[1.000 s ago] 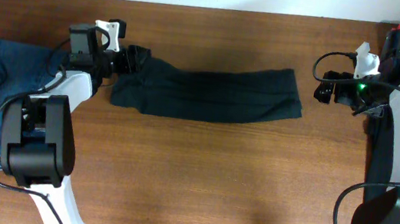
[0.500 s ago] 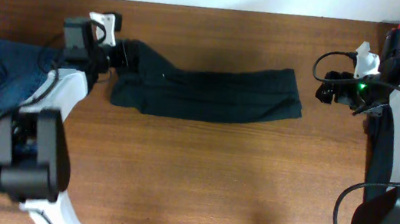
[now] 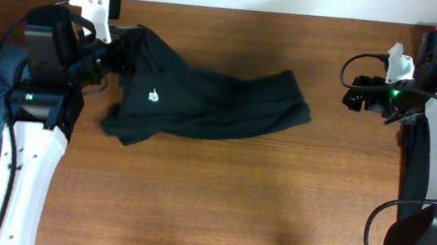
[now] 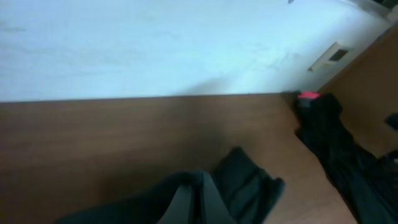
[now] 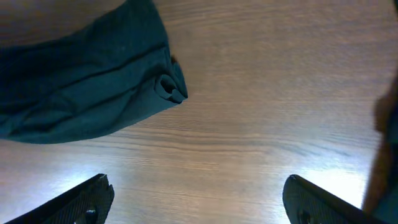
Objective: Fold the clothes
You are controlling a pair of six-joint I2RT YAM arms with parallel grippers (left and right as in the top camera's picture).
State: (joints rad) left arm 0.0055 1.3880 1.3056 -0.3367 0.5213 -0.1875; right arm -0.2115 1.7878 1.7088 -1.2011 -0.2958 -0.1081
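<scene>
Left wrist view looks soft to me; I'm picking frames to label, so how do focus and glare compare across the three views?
Left wrist: blurred throughout, the black T-shirt a textureless dark mass below a bright wall. Right wrist: sharp wood grain, but glare whitens the table near the bottom edge. Overhead: evenly lit, the shirt's white logo readable.

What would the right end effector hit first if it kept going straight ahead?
The right end effector would probably meet the bare wooden table, seen between its open fingers. The rolled end of the black T-shirt lies just beside that line; depth is unclear.
</scene>
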